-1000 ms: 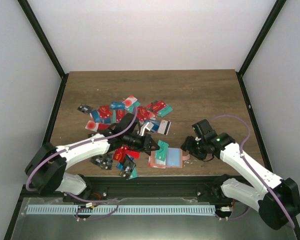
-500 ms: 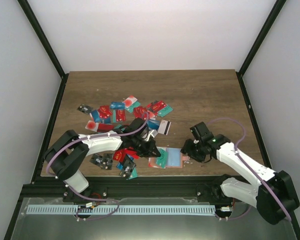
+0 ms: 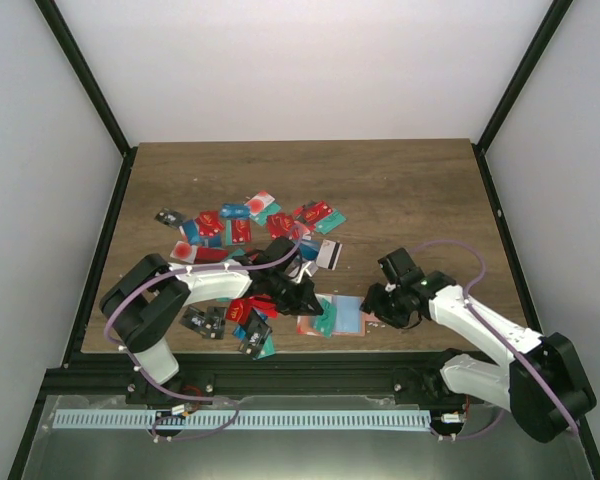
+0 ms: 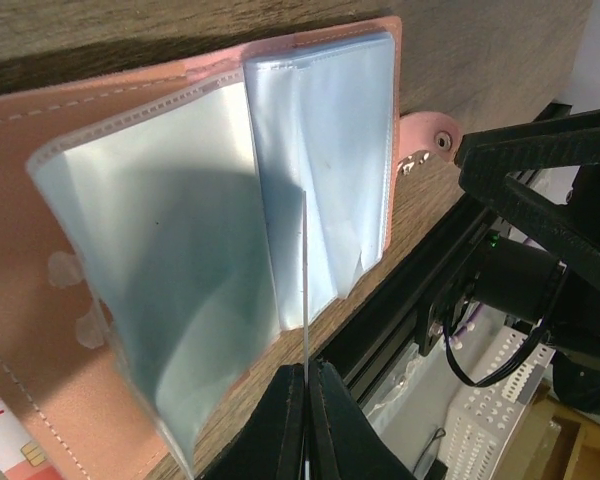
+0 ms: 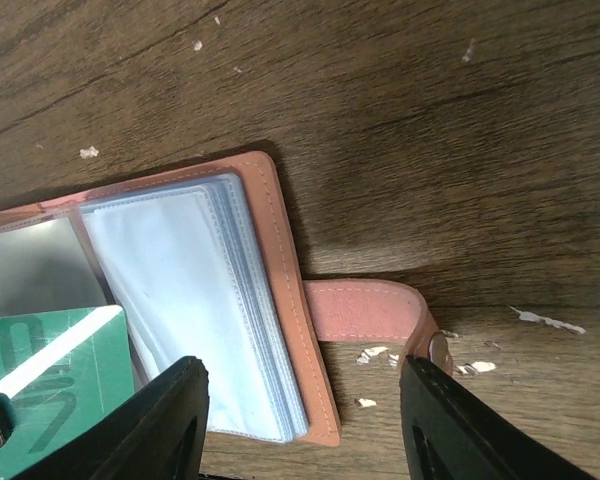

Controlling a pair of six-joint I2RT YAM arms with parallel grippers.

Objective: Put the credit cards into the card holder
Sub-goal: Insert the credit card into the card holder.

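The card holder (image 3: 354,316) lies open near the front table edge, its salmon-brown cover (image 4: 20,200) spread and its clear sleeves (image 4: 320,150) fanned up. My left gripper (image 3: 311,300) is shut on a teal credit card (image 3: 326,318). In the left wrist view the card is edge-on (image 4: 305,280), its far end among the sleeves. That teal card also shows in the right wrist view (image 5: 50,370). My right gripper (image 5: 300,405) is open, its fingers (image 5: 170,420) straddling the holder's right cover edge (image 5: 280,260) and strap (image 5: 365,310). More credit cards (image 3: 245,225) lie piled behind.
A few more cards (image 3: 250,328) lie by the front edge, left of the holder. The black table rail (image 3: 310,365) runs just past the holder's near side. White flecks (image 5: 380,352) dot the wood near the strap's snap (image 5: 440,350).
My left gripper has brought the teal card down and nearer onto the open holder. My right gripper has dropped closer to the holder's right edge and narrowed a little.
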